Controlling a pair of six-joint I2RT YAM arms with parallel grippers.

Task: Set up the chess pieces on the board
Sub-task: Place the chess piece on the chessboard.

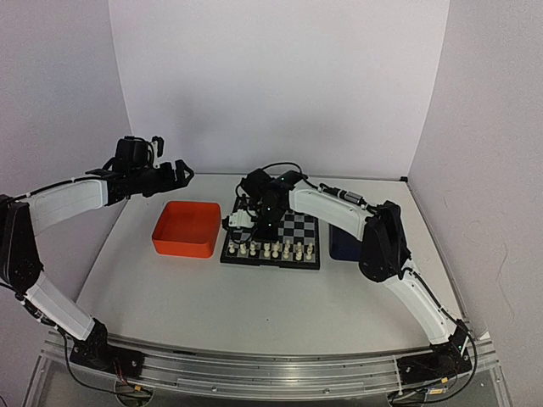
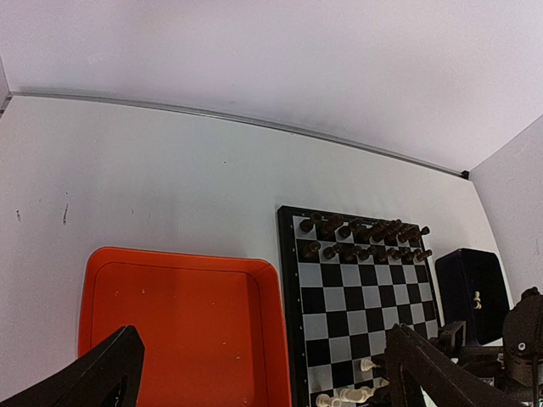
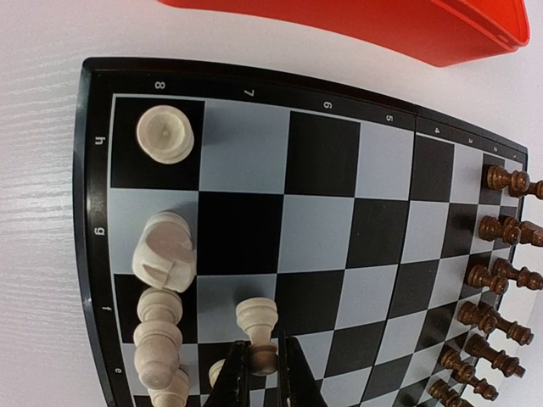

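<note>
The board (image 1: pixel 299 225) lies mid-table, with black pieces along its far rows and cream-white chess pieces (image 1: pixel 270 249) along its near edge. My right gripper (image 1: pixel 257 227) is low over the board's left part. In the right wrist view it (image 3: pixel 261 366) is shut on the head of a cream pawn (image 3: pixel 256 320), whose base is at a pale square; I cannot tell whether it touches. A cream rook (image 3: pixel 164 133), knight (image 3: pixel 165 250) and bishop (image 3: pixel 159 341) stand in the edge row. My left gripper (image 1: pixel 182 172) is open and empty, raised above the table's left.
An orange tray (image 1: pixel 187 227) sits just left of the board and looks empty in the left wrist view (image 2: pixel 170 322). A dark blue tray (image 1: pixel 344 243) sits right of the board, holding a cream piece (image 2: pixel 477 299). Black pieces (image 2: pixel 365 233) fill the far two rows.
</note>
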